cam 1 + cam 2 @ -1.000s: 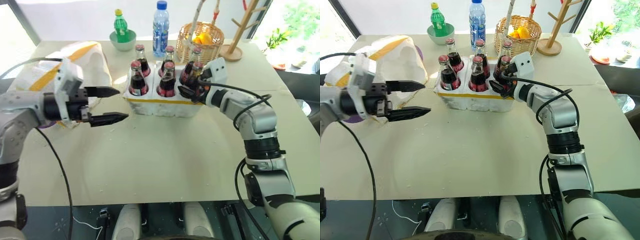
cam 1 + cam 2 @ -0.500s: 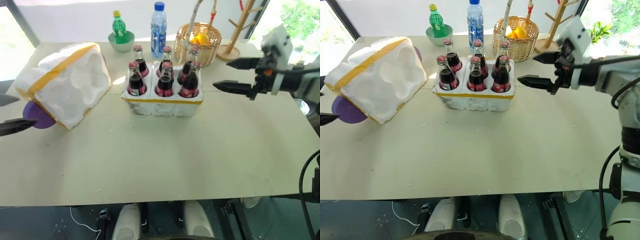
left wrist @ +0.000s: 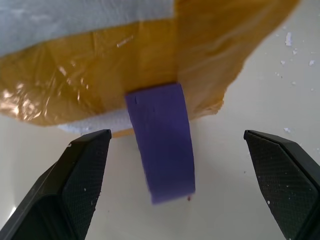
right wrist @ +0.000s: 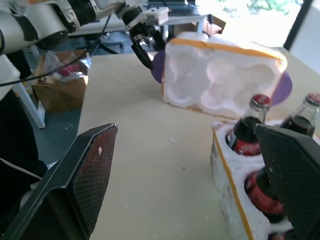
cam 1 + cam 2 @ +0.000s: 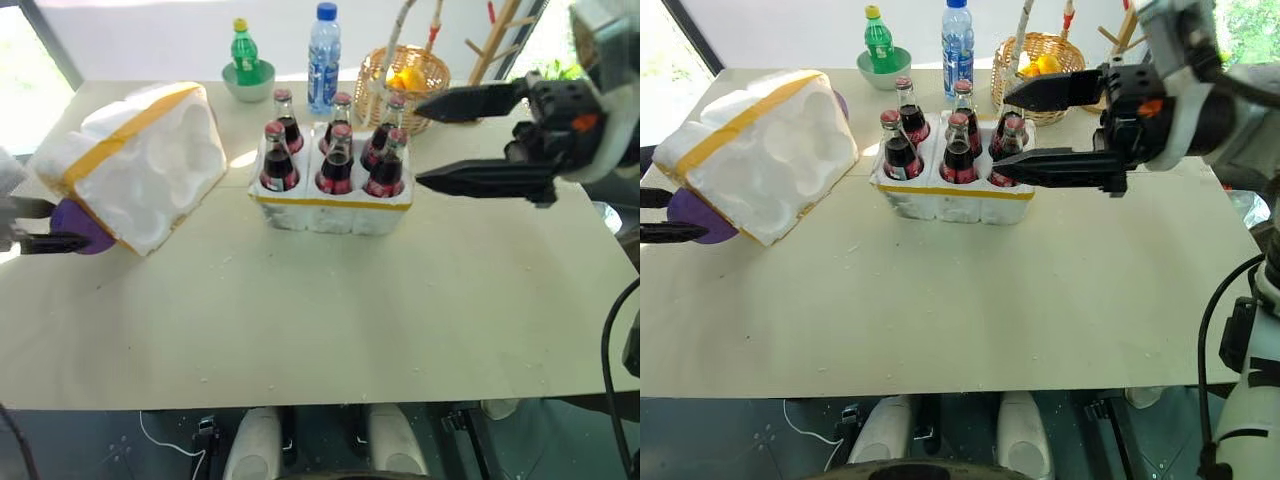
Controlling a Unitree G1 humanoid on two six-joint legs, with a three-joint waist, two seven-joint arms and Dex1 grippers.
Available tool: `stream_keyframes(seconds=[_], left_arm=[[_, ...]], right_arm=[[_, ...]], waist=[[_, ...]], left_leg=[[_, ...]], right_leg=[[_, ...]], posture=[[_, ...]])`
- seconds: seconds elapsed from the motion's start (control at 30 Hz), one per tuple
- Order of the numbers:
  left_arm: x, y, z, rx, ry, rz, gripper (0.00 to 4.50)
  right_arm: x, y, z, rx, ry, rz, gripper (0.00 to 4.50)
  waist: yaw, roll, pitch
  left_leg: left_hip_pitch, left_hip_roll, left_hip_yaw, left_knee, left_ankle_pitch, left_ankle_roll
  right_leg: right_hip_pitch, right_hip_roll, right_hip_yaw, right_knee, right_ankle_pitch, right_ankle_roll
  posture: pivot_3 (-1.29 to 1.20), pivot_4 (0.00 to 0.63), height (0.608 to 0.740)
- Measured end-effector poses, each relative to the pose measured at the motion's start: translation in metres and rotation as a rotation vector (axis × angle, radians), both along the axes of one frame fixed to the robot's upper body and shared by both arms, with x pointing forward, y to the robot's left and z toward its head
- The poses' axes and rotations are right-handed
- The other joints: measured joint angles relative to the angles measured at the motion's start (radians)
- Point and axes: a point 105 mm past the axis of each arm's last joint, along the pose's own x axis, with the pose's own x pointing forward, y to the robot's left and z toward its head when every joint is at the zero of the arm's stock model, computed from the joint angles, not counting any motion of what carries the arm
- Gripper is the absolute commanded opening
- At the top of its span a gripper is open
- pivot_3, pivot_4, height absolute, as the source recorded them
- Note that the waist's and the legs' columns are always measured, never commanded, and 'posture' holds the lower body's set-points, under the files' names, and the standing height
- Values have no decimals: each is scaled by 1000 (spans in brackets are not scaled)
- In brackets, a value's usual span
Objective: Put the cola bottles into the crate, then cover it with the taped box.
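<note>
Both arms have pulled away from the crate (image 5: pixel 331 205) since a second ago: the right end effector (image 5: pixel 478 140), then down at the nearest right bottle, now hangs raised beside the crate's right end, and the left end effector (image 5: pixel 35 226) has swung out to the far left end of the taped box (image 5: pixel 135 163).

Six cola bottles (image 5: pixel 333 160) stand in the crate, one per hole, in two rows of three (none left loose on the desk (image 5: pixel 330 310)). One taped box lies tipped on its side left of the crate, hollow side facing the crate, a narrow strip of bare desk between them. Behind the crate sit one green soda bottle (image 5: pixel 240 47) in a bowl, one water bottle (image 5: pixel 322 43) and one wicker basket (image 5: pixel 402 78).

Broad bare desk spreads in front of the crate and to its right.

Right end effector points leftward toward the crate, fingers spread wide, holding nothing. Left end effector's fingers stand wide on either side of the box's purple round piece (image 3: pixel 162 141), not touching it.
</note>
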Motion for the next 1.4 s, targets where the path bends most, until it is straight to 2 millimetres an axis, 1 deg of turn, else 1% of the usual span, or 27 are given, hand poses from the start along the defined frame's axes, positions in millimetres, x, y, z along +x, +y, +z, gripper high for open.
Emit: stream_keyframes(seconds=[0.13, 0.17, 0.2, 0.23, 0.27, 0.3, 0.33, 0.43, 0.47, 0.53, 0.63, 0.77, 0.87, 1.03, 1.07, 1.1, 1.17, 1.23, 1.33, 1.4], left_arm=[[11, -4, -13, 2, 51, -1, 4500], [13, -5, -20, 2, 73, 2, 4081], [14, -5, -24, 3, 85, 4, 3941], [15, -6, -26, -3, 87, 8, 3685], [18, -7, -25, -2, 80, 8, 3167], [20, -7, -24, -1, 76, 10, 2769], [21, -8, -25, 1, 78, 11, 2207], [22, -7, -26, 12, 77, 12, 768], [22, -7, -26, 14, 74, 10, 457], [23, -7, -25, 26, 72, 6, 411], [25, -5, -24, 59, 48, 8, 411], [34, -3, -12, 126, -57, 15, 411], [44, -4, 8, 192, -189, 21, 411], [56, -14, 62, 266, -499, 45, 411], [59, -18, 74, 303, -583, 49, 411], [61, -23, 82, 322, -638, 45, 411], [65, -41, 101, 365, -777, 11, 411], [66, -60, 120, 433, -914, -41, 411], [70, -88, 138, 556, -1064, -119, 411], [76, -108, 144, 642, -1134, -181, 411]], right_arm=[[6, -4, -3, 5, 2, -72, 4482], [7, -5, -2, 11, 3, -92, 4500], [8, -6, -3, 13, 2, -101, 4500], [9, -6, -4, 12, 3, -111, 4500], [9, -7, -7, 9, 8, -121, 4500], [10, -8, -12, 3, 17, -131, 4500], [11, -9, -16, -2, 26, -141, 4500], [16, -12, -25, -11, 48, -174, 4500], [16, -13, -25, -12, 43, -179, 4500], [17, -14, -26, -16, 26, -188, 4500], [19, -17, -32, -22, 44, -201, 4500], [21, -22, -37, -30, 66, -215, 4500], [25, -27, -39, -40, 57, -251, 4500], [27, -31, -45, -41, 75, -270, 4500], [28, -32, -46, -42, 80, -276, 4500], [29, -33, -47, -42, 83, -282, 4500], [31, -35, -47, -37, 87, -295, 4500], [32, -36, -48, -33, 91, -305, 4500], [35, -39, -48, -28, 95, -326, 4500], [37, -41, -48, -22, 95, -336, 4500]], waist=[[-2, 0, 0], [-3, 0, 0], [-3, 0, 0], [-2, 0, 0], [-2, 0, 0], [0, 0, 0], [1, 0, 0], [1, 0, 0], [1, 0, 0], [1, -1, 0], [1, -1, 0], [1, -1, 0], [0, -1, 0], [0, -1, 0], [0, -1, 0], [1, -1, 0], [5, -1, 0], [4, -1, 0], [7, -2, 0], [10, -2, 0]], left_leg=[[0, 0, 0, 0, 0, 0], [0, 1, 0, 0, 0, 1], [0, 3, 0, 0, 0, 1], [0, 4, 0, 0, 0, 1], [0, 4, -1, 0, -1, 2], [0, 4, -1, 1, -1, 2], [0, 4, -2, 1, -1, 2], [0, 4, -2, 1, -1, 2], [0, 4, -2, 1, -2, 3], [0, 4, -3, 1, -3, 5], [0, 4, -3, 1, -3, 5], [0, 4, -4, 1, -3, 5], [0, 4, -3, 1, -3, 5], [0, 4, -3, 1, -1, 1], [0, 4, -3, 1, -1, 1], [0, 4, -3, 2, -1, 1], [0, 4, -4, 2, 0, 1], [0, 4, -3, 2, 0, 1], [0, 3, -1, 2, 0, 1], [0, 1, 0, 2, 0, 1]], right_leg=[[-1, 0, 0, -1, 0, 0], [0, 0, 0, -1, 0, 0], [-1, 0, 0, -1, 0, 0], [-1, 0, 0, -1, 0, 0], [-1, 0, 0, -1, 0, 0], [0, 0, 0, -1, 0, 0], [0, 0, 0, -1, 0, 0], [0, 0, 0, -1, 0, 0], [0, 0, 0, -1, 0, 0], [0, 0, 0, -1, 0, 0], [0, 0, 0, -1, 0, 0], [0, 0, 0, -1, 0, 0], [0, 0, 0, -1, 0, 0], [0, 0, 0, -1, 0, 0], [0, 0, 0, -1, 0, 0], [0, 0, 0, -1, 0, 0], [1, 0, 0, -1, 0, 0], [1, 0, 0, -1, 0, 1], [1, 0, 0, 0, 0, 1], [1, 0, 0, -1, 0, 1]], posture=[[0, 150, 740], [0, 150, 740], [0, 150, 740], [0, 150, 740], [0, 150, 740], [0, 150, 740], [0, 150, 740], [0, 150, 740], [0, 150, 740], [0, 150, 740], [0, 150, 740], [0, 150, 740], [0, 150, 740], [0, 150, 740], [0, 150, 740], [0, 150, 740], [0, 150, 740], [0, 150, 740], [0, 150, 740], [0, 150, 740]])
